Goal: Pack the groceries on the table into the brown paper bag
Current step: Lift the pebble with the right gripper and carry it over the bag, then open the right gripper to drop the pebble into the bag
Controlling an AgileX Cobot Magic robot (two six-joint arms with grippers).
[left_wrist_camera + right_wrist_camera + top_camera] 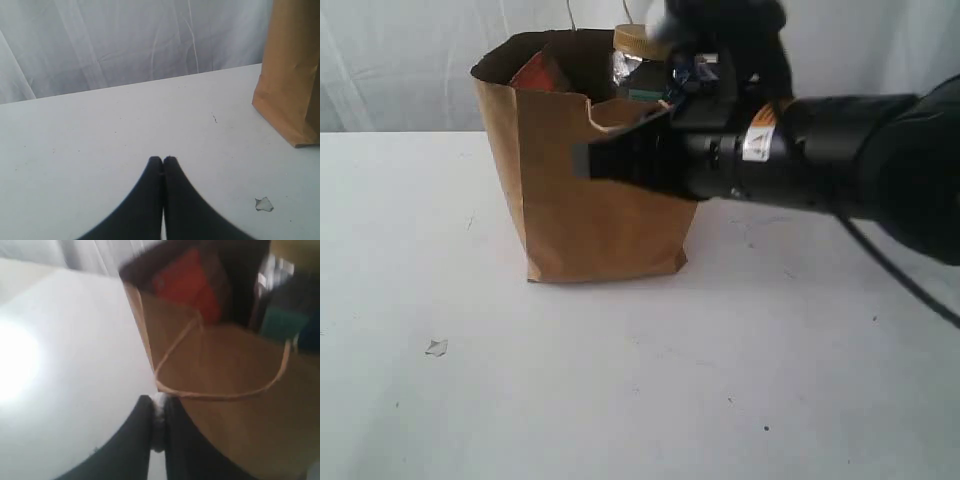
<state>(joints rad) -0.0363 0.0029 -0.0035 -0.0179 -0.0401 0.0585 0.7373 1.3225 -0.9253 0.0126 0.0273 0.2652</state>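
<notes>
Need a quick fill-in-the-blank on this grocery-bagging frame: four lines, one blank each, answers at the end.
1. The brown paper bag stands ___ on the table.
2. The left gripper is ___, with nothing between its fingers.
3. The gold-lidded jar shows above the bag's ___.
4. A small white scrap lies on the ___, apart from the bag.

Missing words: upright; shut; rim; table

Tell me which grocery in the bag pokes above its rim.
The gold-lidded jar: its lid tops the bag's rim; the orange-labelled pouch sits lower inside.
</notes>
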